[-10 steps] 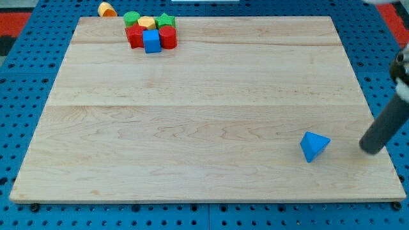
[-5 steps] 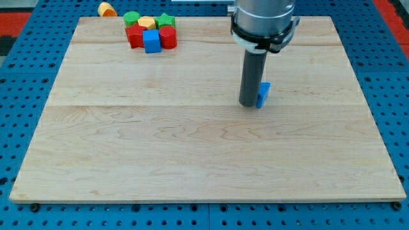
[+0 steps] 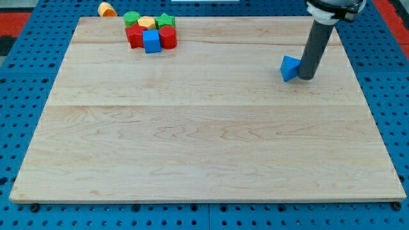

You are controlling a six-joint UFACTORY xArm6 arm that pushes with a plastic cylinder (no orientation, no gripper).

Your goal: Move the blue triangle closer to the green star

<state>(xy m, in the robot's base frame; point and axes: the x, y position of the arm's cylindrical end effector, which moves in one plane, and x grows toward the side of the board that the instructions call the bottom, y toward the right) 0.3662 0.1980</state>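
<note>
A pale wooden desk (image 3: 204, 140) sits on a blue board with holes. The blue triangle (image 3: 289, 68) is at the view's upper right, further back than before. My tip (image 3: 306, 77) touches its right side; no fingers show. The green star (image 3: 165, 20) stays at the back right among the blocks.

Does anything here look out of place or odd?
Yes: an orange block lies off the board's top-left edge, on the blue pegboard. The blue triangle sits alone at the right beside my tip, far from the cluster.
</note>
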